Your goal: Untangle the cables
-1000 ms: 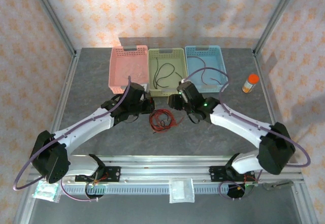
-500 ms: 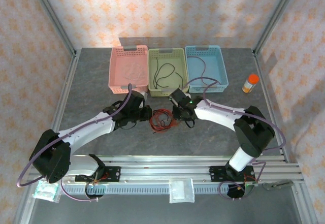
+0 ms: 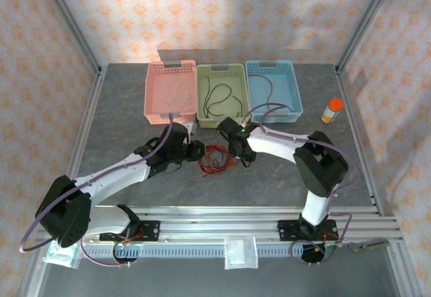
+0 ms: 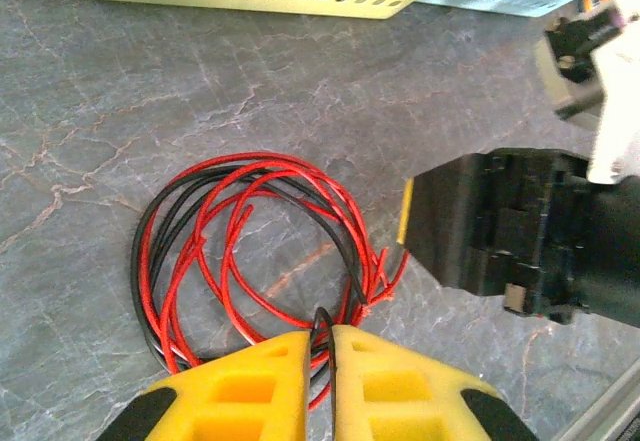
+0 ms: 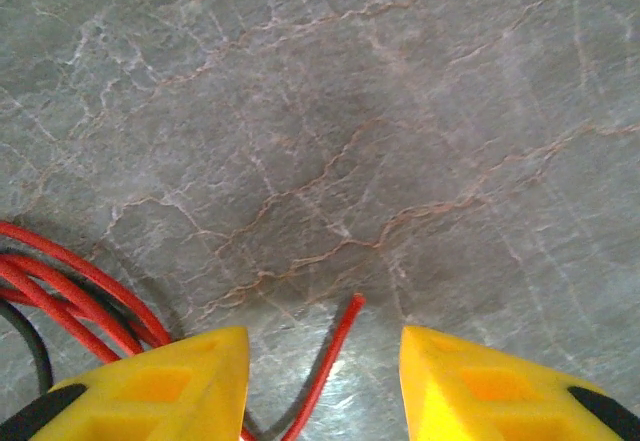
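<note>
The cables (image 3: 215,157) lie as a small red and black tangle on the grey table between my two grippers. My left gripper (image 3: 197,150) is at the tangle's left side. In the left wrist view the red and black loops (image 4: 250,231) lie ahead of the left gripper (image 4: 320,336), whose yellow fingers are slightly open above a black cable loop. My right gripper (image 3: 237,154) sits at the tangle's right side. In the right wrist view the right gripper (image 5: 325,346) stands open, and a loose red cable end (image 5: 345,321) lies between its fingers, untouched.
Three baskets stand at the back: pink (image 3: 170,66), green (image 3: 221,67) holding a black cable (image 3: 217,95), and blue (image 3: 272,64) holding a red cable (image 3: 269,88). An orange-capped bottle (image 3: 330,110) stands at the right. The right gripper's black body (image 4: 500,231) is close beside the tangle.
The right arm has folded in and its gripper has come down to the tangle's edge. The left gripper has moved slightly down towards the tangle, its fingers now slightly open above a black loop.
</note>
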Available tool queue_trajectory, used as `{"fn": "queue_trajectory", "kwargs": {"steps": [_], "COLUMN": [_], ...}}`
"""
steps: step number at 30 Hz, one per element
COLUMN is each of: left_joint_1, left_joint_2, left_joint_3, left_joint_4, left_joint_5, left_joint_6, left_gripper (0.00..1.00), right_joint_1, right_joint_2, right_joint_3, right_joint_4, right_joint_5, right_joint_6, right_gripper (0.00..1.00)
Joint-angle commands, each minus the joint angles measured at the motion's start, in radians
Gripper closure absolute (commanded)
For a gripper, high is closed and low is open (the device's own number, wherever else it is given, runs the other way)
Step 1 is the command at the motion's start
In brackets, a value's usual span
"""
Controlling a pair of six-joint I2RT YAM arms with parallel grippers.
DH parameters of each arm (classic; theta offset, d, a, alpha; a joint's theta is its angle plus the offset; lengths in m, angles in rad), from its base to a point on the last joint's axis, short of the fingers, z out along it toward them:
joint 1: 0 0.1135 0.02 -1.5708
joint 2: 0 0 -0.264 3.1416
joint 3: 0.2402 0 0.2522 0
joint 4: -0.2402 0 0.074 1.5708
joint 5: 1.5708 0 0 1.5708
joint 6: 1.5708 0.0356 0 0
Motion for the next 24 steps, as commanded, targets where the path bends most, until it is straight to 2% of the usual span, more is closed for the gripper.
{"fn": "queue_trajectory", "kwargs": {"steps": [1,6,12,20,24], "left_joint_1": [-0.003,-0.003,-0.004,-0.003,-0.003], "left_joint_2": [-0.032,-0.032,-0.02,-0.015,-0.014], "left_joint_3": [-0.018,-0.023,-0.024,-0.024,-0.024], "left_joint_4": [0.077,0.083,0.088,0.085,0.085], "left_joint_5": [0.018,0.016,0.017,0.013,0.008], "left_joint_6": [0.009,0.035,0.037,0.04,0.036], "left_gripper": [0.85,0.85,0.85,0.85,0.85], "right_joint_1": [0.013,0.027,0.034,0.034,0.034], "right_joint_2": [0.031,0.091,0.081,0.089,0.094], "right_joint_3": [0.042,0.082,0.066,0.037,0.021], "right_joint_4": [-0.046,-0.097,-0.105,-0.072,-0.044], "right_joint_5": [0.058,0.093,0.116,0.081,0.057], "right_joint_6": [0.049,0.063,0.076,0.073,0.068], "right_gripper": [0.56,0.59,0.59,0.59,0.64]}}
